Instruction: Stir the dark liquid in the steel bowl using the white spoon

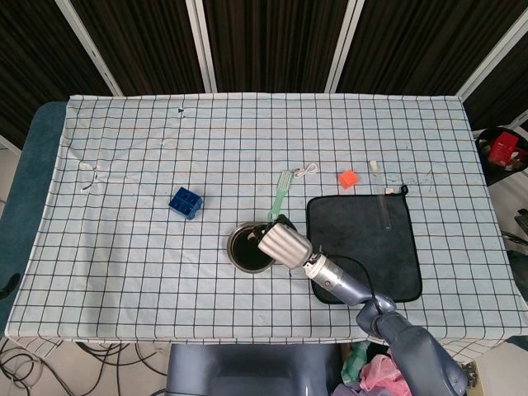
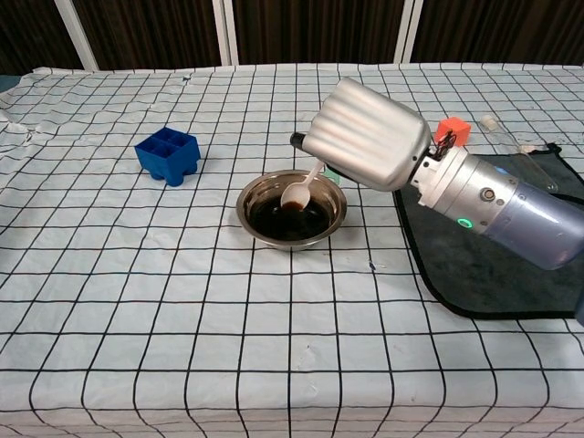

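Note:
A steel bowl [image 2: 258,224] [image 1: 238,252] of dark liquid sits near the table's front middle. My right hand [image 2: 370,148] [image 1: 285,245] hovers over the bowl's right rim, back of the hand toward the cameras, and holds the white spoon [image 2: 298,191] by its handle. The spoon slants down to the left, its scoop just above the liquid at the middle of the bowl. In the head view the hand hides most of the spoon. My left hand shows in neither view.
A blue block tray [image 2: 168,155] [image 1: 186,202] lies left of the bowl. A black mat [image 1: 363,247] [image 2: 474,292] lies to the right under my forearm, with a clear tube [image 2: 518,155] on it. An orange cube [image 2: 452,130] [image 1: 348,177] and a green fork [image 1: 280,196] lie behind the bowl.

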{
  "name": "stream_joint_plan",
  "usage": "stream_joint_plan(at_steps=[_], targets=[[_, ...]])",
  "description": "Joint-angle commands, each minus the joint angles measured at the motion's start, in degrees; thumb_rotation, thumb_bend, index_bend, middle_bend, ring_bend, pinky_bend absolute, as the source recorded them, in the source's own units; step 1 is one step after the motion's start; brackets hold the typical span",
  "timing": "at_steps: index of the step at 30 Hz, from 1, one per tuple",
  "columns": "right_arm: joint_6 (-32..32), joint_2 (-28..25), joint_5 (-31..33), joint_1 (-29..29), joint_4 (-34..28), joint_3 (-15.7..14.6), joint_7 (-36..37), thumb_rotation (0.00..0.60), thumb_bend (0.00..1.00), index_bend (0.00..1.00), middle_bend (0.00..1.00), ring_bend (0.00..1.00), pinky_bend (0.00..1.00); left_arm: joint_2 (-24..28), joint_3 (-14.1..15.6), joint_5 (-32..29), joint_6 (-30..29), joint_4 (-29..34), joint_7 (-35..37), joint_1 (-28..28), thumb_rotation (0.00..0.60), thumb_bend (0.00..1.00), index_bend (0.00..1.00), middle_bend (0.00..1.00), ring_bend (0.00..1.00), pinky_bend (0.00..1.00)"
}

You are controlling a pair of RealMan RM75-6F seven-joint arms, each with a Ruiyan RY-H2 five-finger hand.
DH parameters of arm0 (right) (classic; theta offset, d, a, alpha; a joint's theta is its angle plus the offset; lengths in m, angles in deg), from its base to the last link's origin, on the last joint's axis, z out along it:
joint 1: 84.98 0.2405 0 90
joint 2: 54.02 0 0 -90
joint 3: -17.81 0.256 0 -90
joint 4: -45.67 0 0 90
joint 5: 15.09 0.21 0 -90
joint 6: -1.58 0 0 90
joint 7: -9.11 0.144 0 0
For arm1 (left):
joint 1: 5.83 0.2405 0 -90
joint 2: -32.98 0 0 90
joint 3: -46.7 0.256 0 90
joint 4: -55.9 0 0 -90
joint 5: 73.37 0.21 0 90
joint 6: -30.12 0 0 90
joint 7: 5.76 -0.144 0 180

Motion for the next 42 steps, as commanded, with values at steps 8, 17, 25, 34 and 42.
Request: stream_joint_plan(at_steps=[8, 17, 25, 34, 42], targets=[[2.98, -2.65, -2.45, -0.89, -5.09, -2.33, -1.64, 0.600, 0.40, 0.79, 0.89, 1.00, 1.00, -0.17, 0.02, 0.02, -0.18, 0.10, -0.46, 0.05, 0.600, 0.22, 0.10, 0.01, 0.00, 0.02], [2.94, -4.65, -3.13, -1.21, -10.04, -2.56, -3.59, 0.600, 0.40, 0.79, 0.89, 1.00, 1.00, -0.18, 0.02, 0.01, -0.15, 0.14, -0.59, 0.06, 0.600, 0.22, 0.10, 0.01, 0.00, 0.02], [2.05, -5.08, -3.15, -1.17, -12.68, -1.97, -4.35, 0.600, 0.40, 0.80, 0.89, 1.00, 1.00, -0.12, 0.01, 0.04, -0.26, 0.15, -0.48, 0.13, 0.600, 0.22, 0.10, 0.01, 0.00, 0.02], [0.21, -2.78, -2.17, -0.31, -9.86, -0.35, -3.48, 0.600, 0.40, 0.80, 0.89, 1.00, 1.00, -0.01, -0.04, 0.03, -0.30, 0.14, -0.24, 0.18, 0.600, 0.22, 0.10, 0.01, 0.00, 0.02], [-0.87, -0.64, -1.14, 0.42, -5.69, 0.79, -2.26, 0.600, 0.41, 0.80, 0.89, 1.00, 1.00, -0.06, -0.12, -0.19, -0.02, 0.03, -0.29, 0.05, 0.600, 0.22, 0.10, 0.01, 0.00, 0.02]])
